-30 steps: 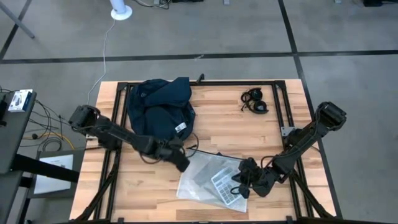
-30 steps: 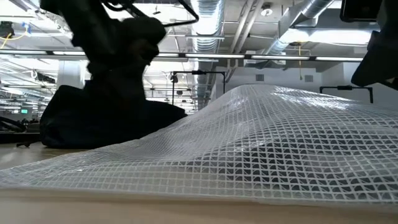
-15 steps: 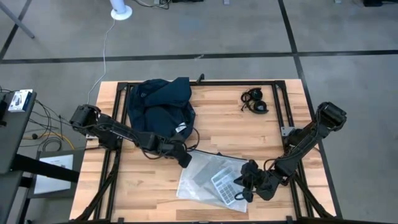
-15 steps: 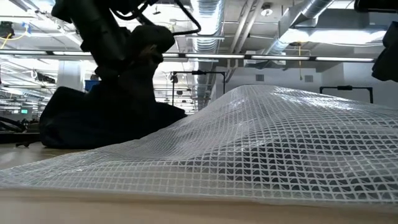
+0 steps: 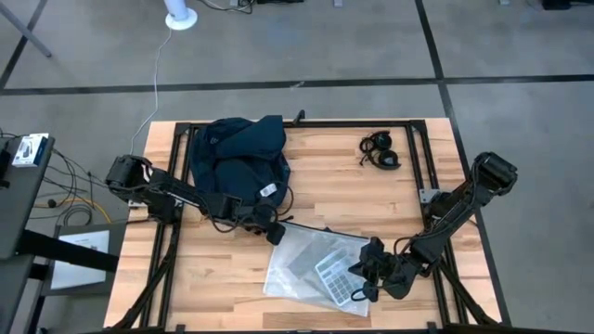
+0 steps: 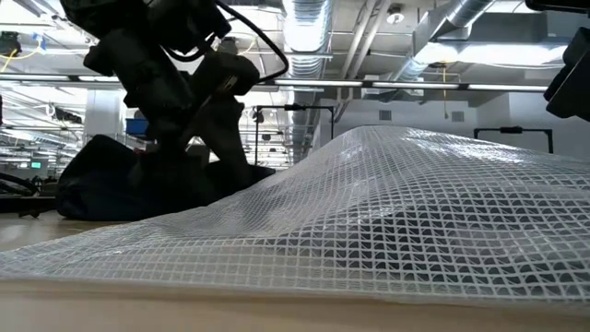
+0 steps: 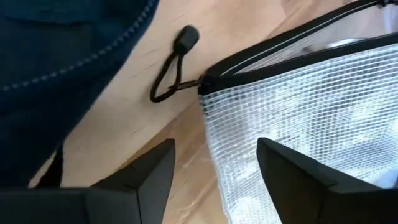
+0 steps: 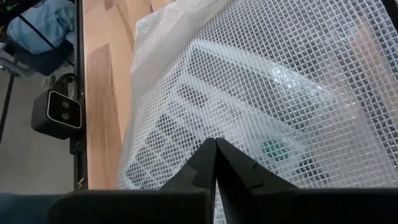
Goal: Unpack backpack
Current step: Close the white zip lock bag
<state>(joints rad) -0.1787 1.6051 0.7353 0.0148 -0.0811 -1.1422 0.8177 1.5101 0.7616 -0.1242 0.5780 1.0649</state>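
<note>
On the back left part of the wooden slat table (image 5: pixel 334 190) lay the large soft dark navy fabric backpack (image 5: pixel 243 160), crumpled, with a small white label at its near edge. Just in front of the backpack, the left gripper (image 5: pixel 274 230) was low over the table, between the backpack and the clear mesh plastic pouch with a black zipper edge (image 5: pixel 316 269). Its two dark fingers (image 7: pixel 144 177) stood apart and held nothing; in the left wrist view, bare wood and the corner of the pouch showed between them. A black cord zipper pull (image 7: pixel 171 73) lay on the wood beside the navy fabric, joined to the corner of the pouch.

The pouch lay flat near the front middle of the table, and a grey calculator with light keys (image 5: pixel 334 276) was visible inside it. The right gripper (image 5: pixel 364 280) was at the right side of the pouch, close to the calculator. Its fingers (image 8: pixel 205 163) were pressed together, tip against tip, and I could not tell whether any of the mesh was pinched between them.

Black headphones with a coiled cable (image 5: pixel 380 151) lay at the back right of the table, well apart from both grippers.
</note>
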